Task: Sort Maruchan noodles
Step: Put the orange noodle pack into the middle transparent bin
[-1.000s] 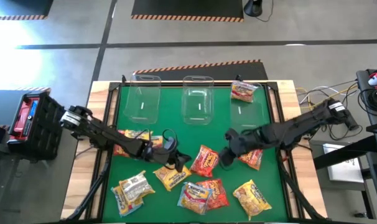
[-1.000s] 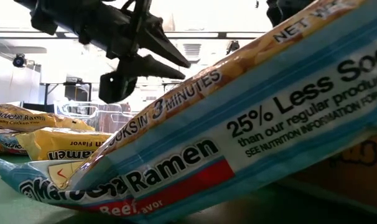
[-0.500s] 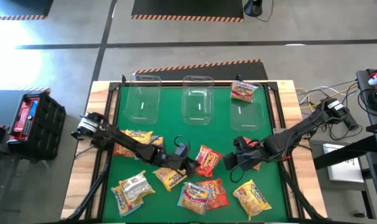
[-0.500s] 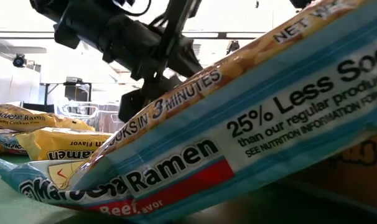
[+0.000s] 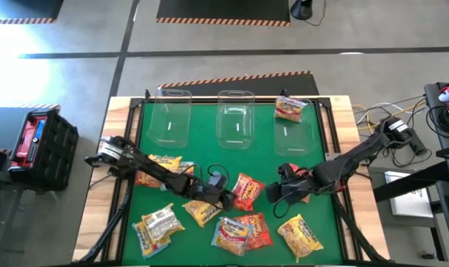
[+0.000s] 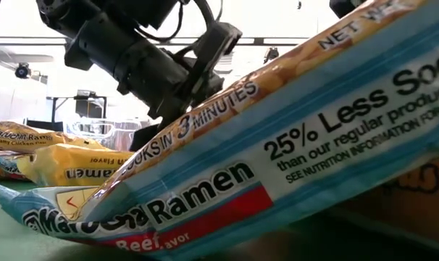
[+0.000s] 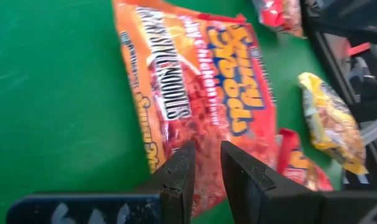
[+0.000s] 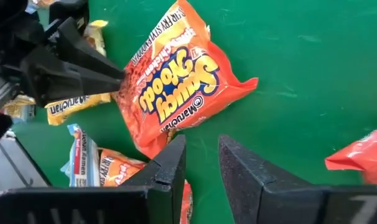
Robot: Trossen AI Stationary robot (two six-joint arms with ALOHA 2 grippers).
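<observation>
An orange Maruchan noodle packet (image 5: 245,191) lies flat on the green mat near the table's middle. My left gripper (image 5: 228,199) is low at that packet's left end (image 7: 195,140), slightly open, its fingers slanting down toward it. My right gripper (image 5: 273,194) is slightly open too and hovers over bare mat just right of the same packet (image 8: 176,87). Several more packets lie along the near side (image 5: 239,231), and a red one (image 8: 363,155) lies beside my right gripper. My left gripper has its slightly open fingertips (image 7: 179,171) at the orange packet's left end, slanting down from the table's left. I cannot tell whether they touch it. The packet lies flat on the mat.
Three clear bins stand along the far edge (image 5: 170,115), (image 5: 235,119), (image 5: 295,126); the right one holds a packet (image 5: 290,108). A packet (image 5: 159,162) lies under my left arm. A blue-banded packet (image 6: 277,159) fills the low view.
My left gripper has sunk and gone toward the table's right, up to the orange packet's left end. My right gripper has come down, drawn a little toward the near edge and rolled. No packet has moved.
</observation>
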